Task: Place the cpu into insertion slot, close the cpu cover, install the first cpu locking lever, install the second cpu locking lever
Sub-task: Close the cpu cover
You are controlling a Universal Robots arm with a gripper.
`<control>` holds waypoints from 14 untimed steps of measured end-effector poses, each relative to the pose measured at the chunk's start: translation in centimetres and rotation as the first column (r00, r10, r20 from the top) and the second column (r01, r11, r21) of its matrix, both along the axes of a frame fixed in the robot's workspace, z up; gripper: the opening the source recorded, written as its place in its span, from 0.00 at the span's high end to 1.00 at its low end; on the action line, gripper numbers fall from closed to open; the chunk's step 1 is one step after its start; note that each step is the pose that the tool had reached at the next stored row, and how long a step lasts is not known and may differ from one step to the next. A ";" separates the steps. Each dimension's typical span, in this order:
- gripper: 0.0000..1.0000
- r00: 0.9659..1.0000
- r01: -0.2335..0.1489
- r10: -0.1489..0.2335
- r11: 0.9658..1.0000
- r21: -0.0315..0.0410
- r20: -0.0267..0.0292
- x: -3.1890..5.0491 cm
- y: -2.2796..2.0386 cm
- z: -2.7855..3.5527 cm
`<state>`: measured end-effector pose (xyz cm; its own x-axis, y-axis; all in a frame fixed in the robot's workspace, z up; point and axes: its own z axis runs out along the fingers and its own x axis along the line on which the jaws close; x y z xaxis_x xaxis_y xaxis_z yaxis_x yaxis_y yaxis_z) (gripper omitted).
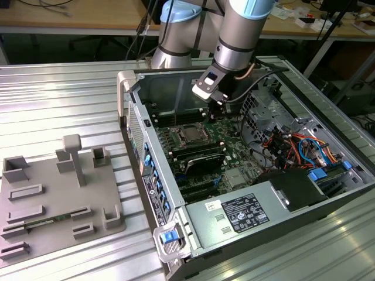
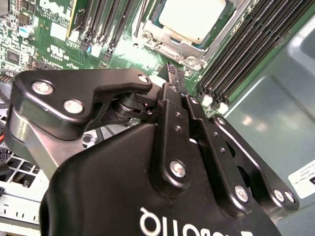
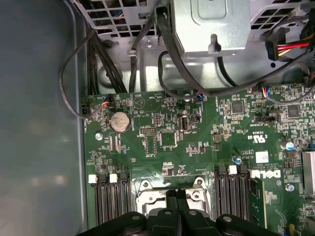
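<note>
Ribbed metal tabletop (image 1: 64, 99) across foreground; long wooden workbench (image 1: 76, 17) behind it, dark floor (image 1: 53, 50) in shadow underneath.

I'm working in what looks like a robotics lab or electronics workshop. An opened desktop computer case (image 1: 153, 193) lies on a ribbed metal table (image 1: 58, 93) with its green motherboard (image 3: 197, 142) exposed. Beside it is a grey moulded parts fixture (image 1: 53, 196). The robot arm (image 1: 240, 35) rises at the table's far edge, and wooden workbenches (image 1: 70, 20) strewn with cables run behind.
</note>
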<state>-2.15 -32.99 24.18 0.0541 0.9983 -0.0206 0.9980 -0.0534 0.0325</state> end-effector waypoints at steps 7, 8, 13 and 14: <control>0.89 1.000 0.000 0.000 1.000 0.000 0.000 -0.93 0.00 -0.04; 0.89 1.000 0.000 0.000 1.000 0.000 0.000 -1.05 0.00 -0.06; 0.89 1.000 0.000 0.000 1.000 0.000 0.000 -1.60 0.00 -0.12; 0.89 1.000 0.000 0.000 1.000 0.000 0.000 -1.70 0.00 -0.13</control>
<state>-3.85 -32.99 24.05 0.0541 0.9983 -0.0206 0.9980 -0.0534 0.0325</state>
